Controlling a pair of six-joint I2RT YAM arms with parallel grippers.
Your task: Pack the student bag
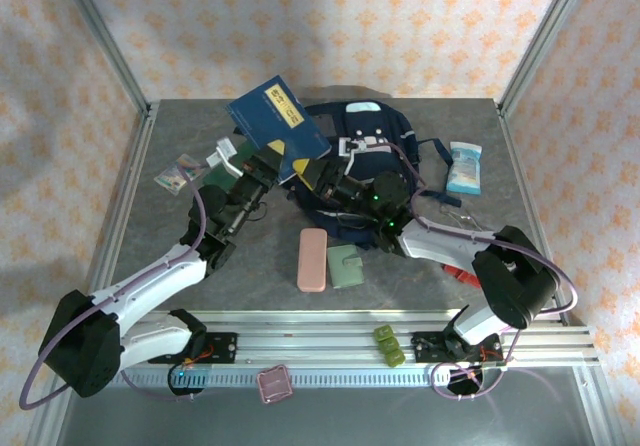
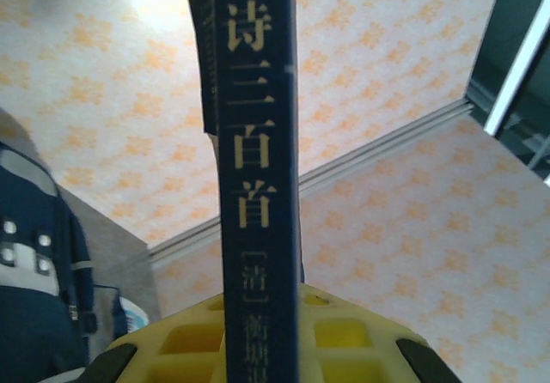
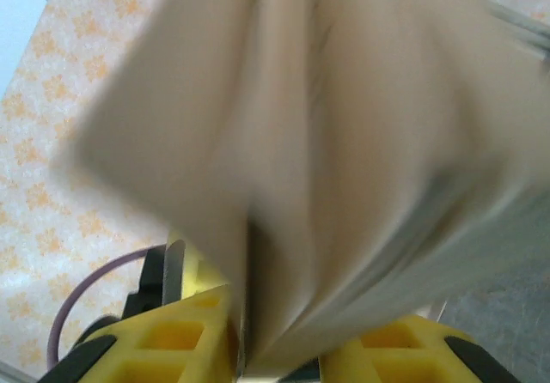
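Left gripper (image 1: 262, 169) is clenched on a navy book (image 1: 277, 116) with yellow lettering. It holds the book raised and tilted just off the left side of the student bag (image 1: 400, 136). In the left wrist view the book's spine stands upright between the 2 yellow fingers (image 2: 180, 340), and a strip of the bag shows at that view's left edge.

We see the bag lying on the grey surface (image 1: 260, 281), with its white-striped top turned away from the arm bases. The right gripper (image 1: 322, 176) sits at the bag's near-left edge, just beside the book's lower corner. In the right wrist view, blurred pale beige sheets run down into the gap between its yellow fingers (image 3: 172, 340). We cannot tell whether this gripper is clamped on them or what exactly they are.

On the bag's near side, a pink case (image 1: 312, 259) and a green case (image 1: 346, 266) lie side by side. A white-and-blue packet (image 1: 464, 167) lies near the bag's right side. A small shiny packet (image 1: 175, 174) lies well to the bag's left.
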